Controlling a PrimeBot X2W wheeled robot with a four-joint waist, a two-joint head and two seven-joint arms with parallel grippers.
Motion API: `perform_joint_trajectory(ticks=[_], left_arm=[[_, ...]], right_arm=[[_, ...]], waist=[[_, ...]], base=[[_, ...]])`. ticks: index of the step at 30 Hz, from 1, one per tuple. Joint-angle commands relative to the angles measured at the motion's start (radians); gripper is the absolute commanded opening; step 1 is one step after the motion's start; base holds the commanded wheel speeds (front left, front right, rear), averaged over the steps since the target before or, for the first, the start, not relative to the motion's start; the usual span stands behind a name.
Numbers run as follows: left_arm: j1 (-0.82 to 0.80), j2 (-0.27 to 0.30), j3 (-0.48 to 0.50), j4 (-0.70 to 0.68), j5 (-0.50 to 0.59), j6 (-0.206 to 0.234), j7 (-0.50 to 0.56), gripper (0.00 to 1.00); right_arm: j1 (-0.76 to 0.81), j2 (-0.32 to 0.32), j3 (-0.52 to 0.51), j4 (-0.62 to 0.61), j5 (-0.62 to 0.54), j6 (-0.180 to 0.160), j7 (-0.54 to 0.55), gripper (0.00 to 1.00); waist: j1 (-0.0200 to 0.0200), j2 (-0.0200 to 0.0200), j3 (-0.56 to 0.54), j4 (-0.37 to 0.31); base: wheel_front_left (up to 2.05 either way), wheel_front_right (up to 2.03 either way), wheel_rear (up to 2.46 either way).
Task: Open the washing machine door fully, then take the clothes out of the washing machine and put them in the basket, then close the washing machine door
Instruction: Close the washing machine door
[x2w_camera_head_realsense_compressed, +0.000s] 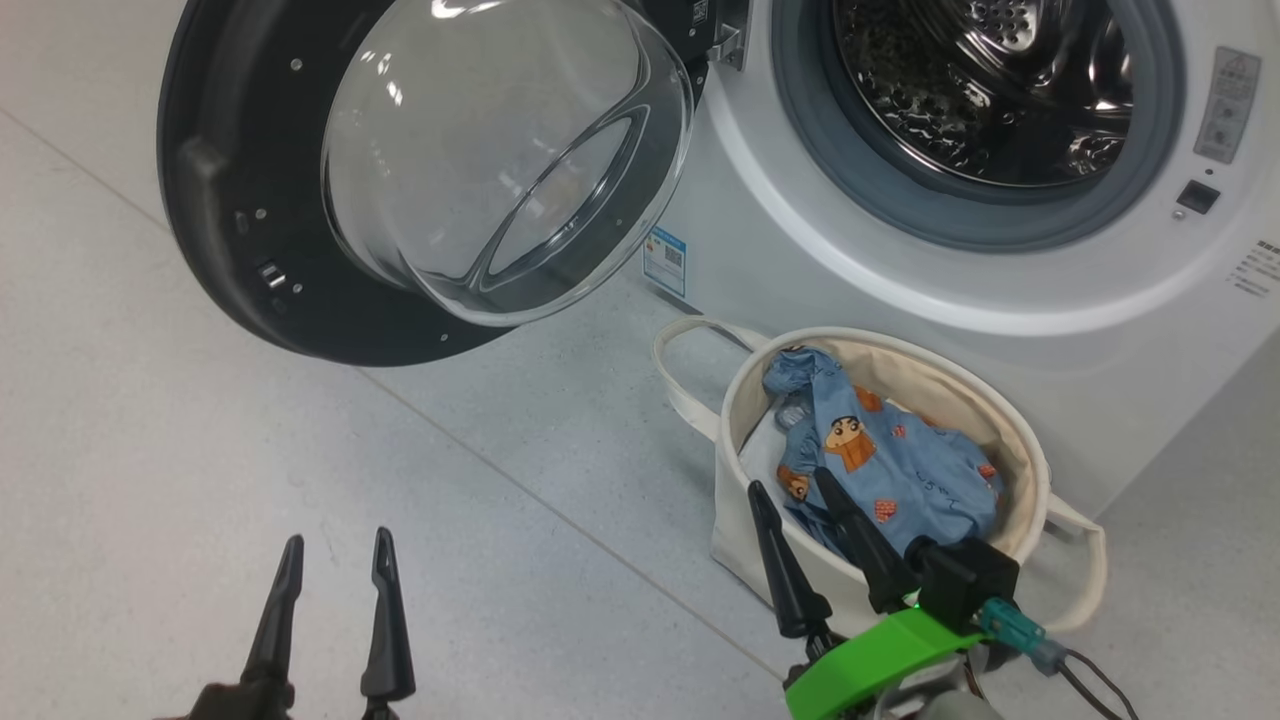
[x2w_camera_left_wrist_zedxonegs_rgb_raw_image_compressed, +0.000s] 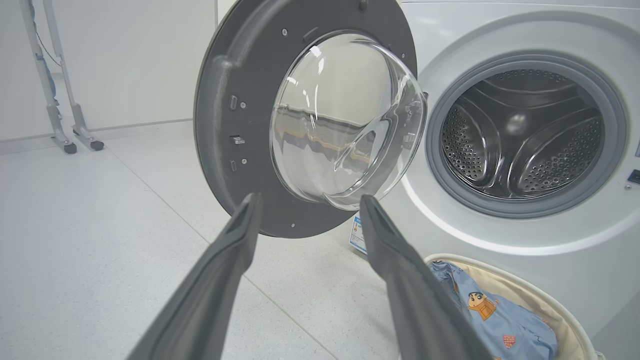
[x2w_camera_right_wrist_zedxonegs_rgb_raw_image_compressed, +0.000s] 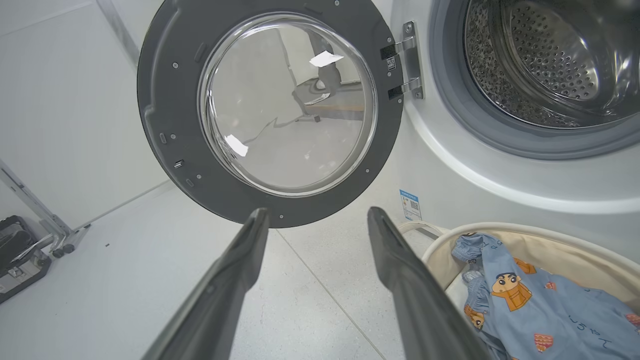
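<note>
Gaping empty, the left end effector (x2w_camera_head_realsense_compressed: 338, 538) and right end effector (x2w_camera_head_realsense_compressed: 788, 478) face the open washing machine door (x2w_camera_head_realsense_compressed: 220, 250).

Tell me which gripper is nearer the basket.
The right gripper: its fingers stand at the near rim of the basket, beside the clothes; the left gripper hangs over the floor, well apart.

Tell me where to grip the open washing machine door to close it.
Probably the black rim of the washing machine door, at its free edge by the latch, farthest from the hinge, coming from the robot's left with the left gripper. The rim gives an edge to pinch; the glass bowl bulges smoothly.
</note>
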Motion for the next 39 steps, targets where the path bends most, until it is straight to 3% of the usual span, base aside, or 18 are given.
perform_joint_trajectory(ticks=[1, 15, 16, 17, 24, 27, 30, 33, 39], left_arm=[[-0.026, 0.001, 0.034, -0.033, -0.001, 0.002, -0.005, 1.00], [-0.043, 0.001, 0.035, -0.037, -0.029, -0.014, -0.005, 1.00], [-0.045, 0.001, 0.034, -0.044, -0.048, -0.022, -0.005, 0.04], [-0.046, 0.001, 0.036, -0.054, -0.084, -0.034, -0.005, 0.00], [-0.081, 0.006, 0.159, -0.137, -0.155, -0.147, -0.005, 0.00], [-0.125, 0.054, 0.247, -0.167, -0.198, -0.194, -0.005, 0.00], [-0.172, 0.104, 0.303, -0.177, -0.263, -0.214, -0.005, 0.00], [-0.264, 0.201, 0.386, -0.168, -0.433, -0.229, 0.030, 0.00], [-0.513, 0.419, 0.569, 0.003, -0.886, -0.235, 0.230, 0.00]], right_arm=[[-0.030, 0.003, 0.012, -0.036, -0.001, 0.000, -0.012, 1.00], [-0.021, 0.003, -0.002, -0.044, -0.014, 0.000, -0.012, 1.00], [-0.020, 0.003, -0.003, -0.044, -0.015, 0.000, -0.012, 1.00], [-0.019, 0.003, -0.004, -0.044, -0.016, 0.000, -0.012, 1.00], [-0.014, 0.003, -0.017, -0.040, -0.042, 0.000, -0.012, 1.00], [-0.013, 0.003, -0.033, -0.037, -0.067, 0.000, -0.012, 1.00], [-0.014, 0.001, -0.046, -0.034, -0.088, 0.000, -0.012, 1.00], [-0.023, -0.011, -0.056, -0.034, -0.112, 0.000, -0.012, 1.00], [-0.069, -0.053, -0.049, -0.037, -0.150, 0.000, -0.012, 1.00]], waist=[[0.0000, 0.0000, 0.003, 0.000], [0.0000, 0.0000, 0.013, -0.002], [0.0000, 0.0000, 0.014, -0.002], [0.0000, 0.0000, 0.015, -0.002], [0.0000, 0.0000, 0.045, -0.003], [0.0000, 0.0000, 0.074, -0.002], [0.0000, 0.0000, 0.101, -0.001], [0.0000, 0.0000, 0.152, -0.005], [0.0000, 0.0000, 0.267, -0.039]], base=[[0.00, 0.00, 0.00], [0.00, 0.00, 0.00], [0.00, 0.00, 0.00], [0.00, 0.00, 0.00], [0.00, 0.00, 0.00], [0.00, 0.00, 0.00], [0.00, 0.00, 0.00], [0.00, 0.00, 0.00], [0.00, 0.00, 0.00]])
